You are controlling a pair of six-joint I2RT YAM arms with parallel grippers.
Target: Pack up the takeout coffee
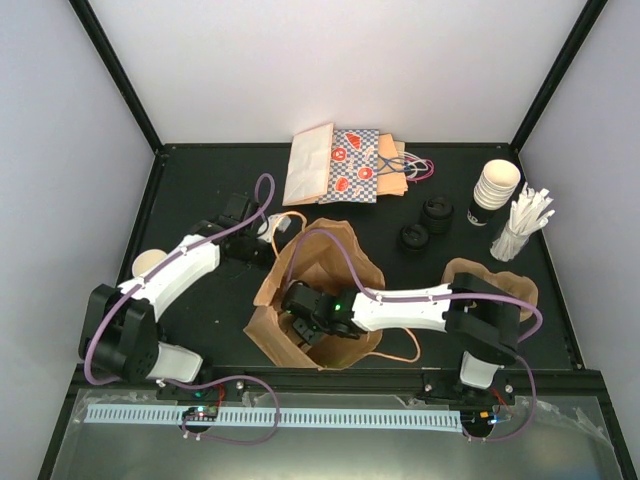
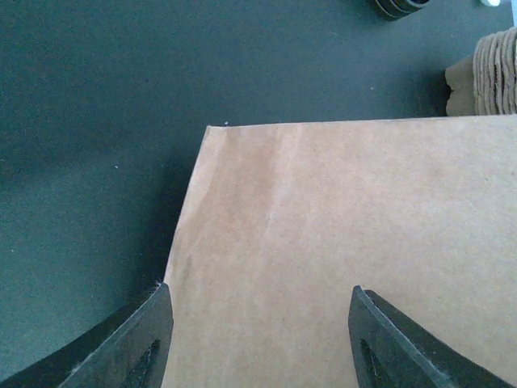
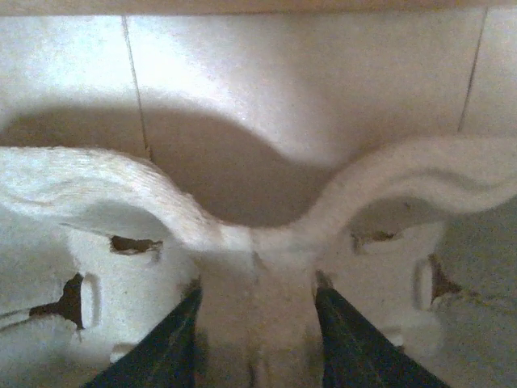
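No capped takeout coffee shows in any view. A brown paper bag [image 1: 318, 290] stands open in the middle of the table. My right gripper [image 1: 300, 312] reaches down inside the bag. In the right wrist view it [image 3: 258, 331] is part open around the middle ridge of a pale moulded pulp cup carrier [image 3: 105, 202], with the bag's inner wall behind. My left gripper [image 1: 262, 243] is at the bag's far left side. In the left wrist view it [image 2: 258, 339] is open, with the bag's flat brown wall [image 2: 339, 226] between the fingertips.
An uncapped cream cup [image 1: 149, 264] stands by the left arm. Two piles of loose black lids [image 1: 424, 222], a stack of cups [image 1: 494, 190], a holder of white sticks [image 1: 520, 225] and stacked pulp carriers [image 1: 478, 275] are at the right. Folded bags [image 1: 345, 165] lie at the back.
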